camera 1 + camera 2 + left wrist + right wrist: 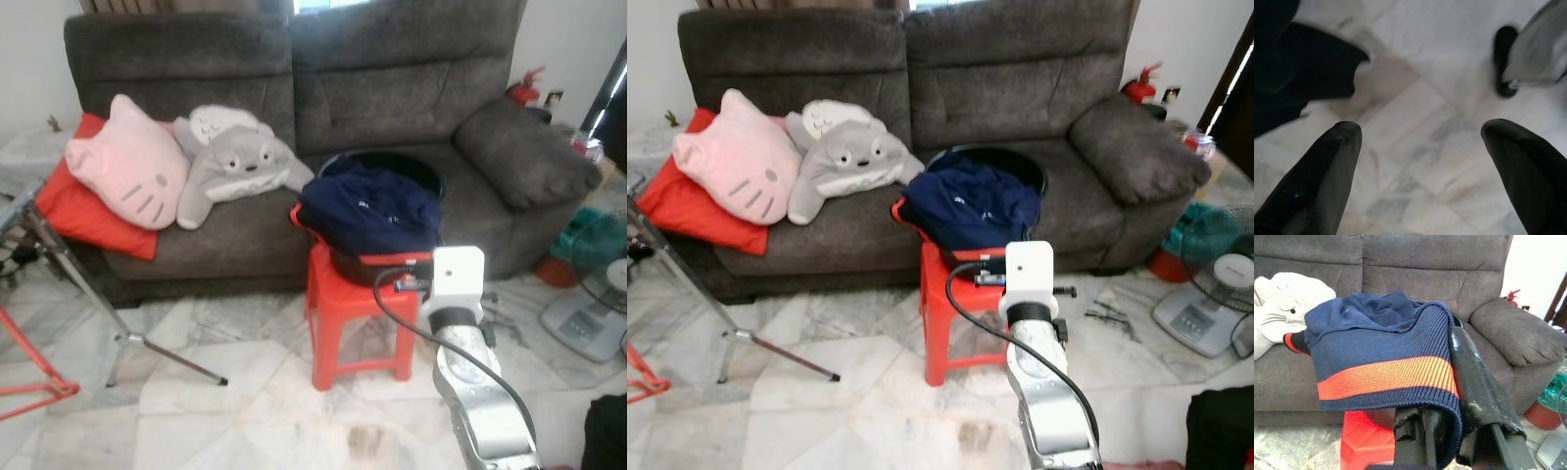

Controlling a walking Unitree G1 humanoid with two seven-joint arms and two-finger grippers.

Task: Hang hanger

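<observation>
Grey sofa (392, 88) with plush pillows (127, 162); before it, red stool (358, 323) carrying basket (431, 181). Right tool (1459, 440) closed on navy sweater (1386, 352); left tool (1420, 161) open above floor (1440, 58).

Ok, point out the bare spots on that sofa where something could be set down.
The right seat cushion, between the black basket and the sofa's right armrest, is bare. The left seat is crowded: pink cat cushion, grey plush and red pillow. The red stool is taken by the navy garment.
</observation>
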